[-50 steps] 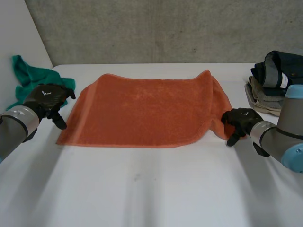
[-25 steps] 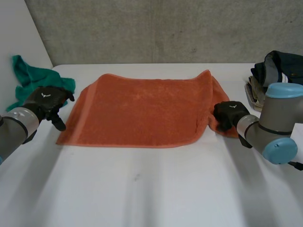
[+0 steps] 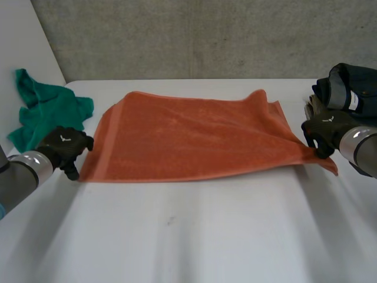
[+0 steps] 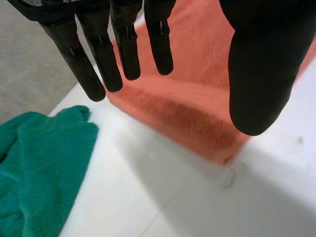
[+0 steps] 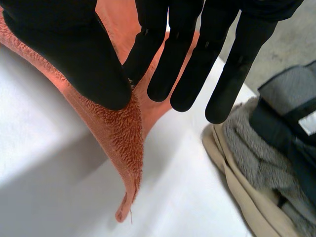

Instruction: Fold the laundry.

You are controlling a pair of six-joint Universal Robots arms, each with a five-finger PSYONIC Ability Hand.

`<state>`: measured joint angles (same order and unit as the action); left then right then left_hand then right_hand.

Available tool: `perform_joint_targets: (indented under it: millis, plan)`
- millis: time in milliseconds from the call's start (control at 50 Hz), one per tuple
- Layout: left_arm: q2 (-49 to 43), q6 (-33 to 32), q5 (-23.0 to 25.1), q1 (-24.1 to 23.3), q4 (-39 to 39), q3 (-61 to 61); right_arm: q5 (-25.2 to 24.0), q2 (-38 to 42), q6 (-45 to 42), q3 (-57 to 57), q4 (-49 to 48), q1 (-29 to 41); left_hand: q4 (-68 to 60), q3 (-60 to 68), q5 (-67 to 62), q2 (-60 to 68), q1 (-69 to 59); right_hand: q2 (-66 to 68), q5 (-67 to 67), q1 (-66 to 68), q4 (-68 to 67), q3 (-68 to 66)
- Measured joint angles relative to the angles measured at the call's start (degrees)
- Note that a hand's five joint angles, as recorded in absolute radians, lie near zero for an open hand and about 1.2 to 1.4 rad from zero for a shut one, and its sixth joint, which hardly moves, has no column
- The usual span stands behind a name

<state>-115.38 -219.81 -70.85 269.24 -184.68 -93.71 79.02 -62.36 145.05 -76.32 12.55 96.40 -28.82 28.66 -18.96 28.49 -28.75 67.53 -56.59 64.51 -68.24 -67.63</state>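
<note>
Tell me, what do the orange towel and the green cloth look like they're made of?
The orange towel looks like cotton terry: matte, with a fuzzy looped pile along its edge. The green cloth looks finer and smoother, perhaps microfibre or knit; hard to say.

Bright, even light, soft shadow on the white table (image 4: pixel 123 197) beside the orange towel (image 4: pixel 197 98)

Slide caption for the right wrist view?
Right robot hand pinches the orange towel near its corner, beside a pile of folded clothes.
</note>
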Motion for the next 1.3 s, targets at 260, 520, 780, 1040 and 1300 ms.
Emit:
perform_joint_targets:
  millis: [260,520,780,1040,1300]
  plan:
    - [-7.8,-2.7,0.2,-0.9,0.1,4.9,0.3,3.2,-0.4,-1.4,-2.6,-0.8,-2.1,1.8,-2.0,2.1,-1.7,0.0,-0.4,0.0,0.0,0.0]
    - [-9.2,2.0,1.4,-3.0,-0.2,7.0,-0.1,4.3,0.0,-3.3,-6.5,0.4,-0.1,0.8,0.2,0.9,-0.8,0.0,-0.4,0.0,0.0,0.0]
    - [-12.4,1.5,-0.3,-5.2,0.0,9.6,0.0,4.7,-0.1,-3.8,-7.6,0.5,-0.1,0.8,0.2,0.9,-0.8,0.0,-0.4,0.0,0.0,0.0]
    - [-14.8,0.5,-2.1,-6.2,-0.2,12.6,-0.1,4.7,-0.1,-4.1,-8.2,0.5,-0.2,0.8,0.4,0.9,-0.8,0.0,-0.4,0.0,0.0,0.0]
    - [-17.0,0.2,-4.1,-7.5,0.1,17.1,-0.1,4.5,-0.2,-4.9,-8.6,0.8,-7.3,7.4,-6.2,7.5,-7.9,0.0,-0.4,0.0,0.0,0.0]
